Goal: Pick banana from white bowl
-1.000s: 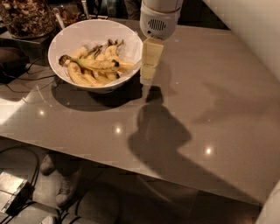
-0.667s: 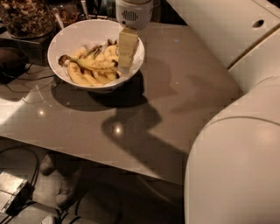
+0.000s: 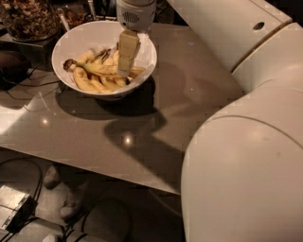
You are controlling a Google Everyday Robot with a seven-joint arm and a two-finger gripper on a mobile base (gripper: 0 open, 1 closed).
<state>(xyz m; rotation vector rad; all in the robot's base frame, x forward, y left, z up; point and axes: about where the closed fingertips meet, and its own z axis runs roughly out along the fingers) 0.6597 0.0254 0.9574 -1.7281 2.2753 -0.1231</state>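
The white bowl [image 3: 87,37] stands on the grey table [image 3: 189,85] at the far left. Several bananas lie in it. The streaked banana [image 3: 93,69], with a dark stem end pointing left, lies across the top of the cleaner yellow bananas [image 3: 87,82]. My gripper [image 3: 125,72] hangs down from the wrist [image 3: 136,14] over the right half of the bowl. Its tip is at the right end of the streaked banana, touching or just above the fruit; I cannot tell which.
A clear container of brown granola-like food [image 3: 28,19] stands behind the bowl at the far left. A dark object [image 3: 10,66] and cables [image 3: 23,94] lie left of the bowl. My bulky white arm [image 3: 246,160] fills the right side. The table's front edge runs diagonally below.
The gripper has moved left from beside the bowl's right rim to over the bowl. The arm now fills more of the right side.
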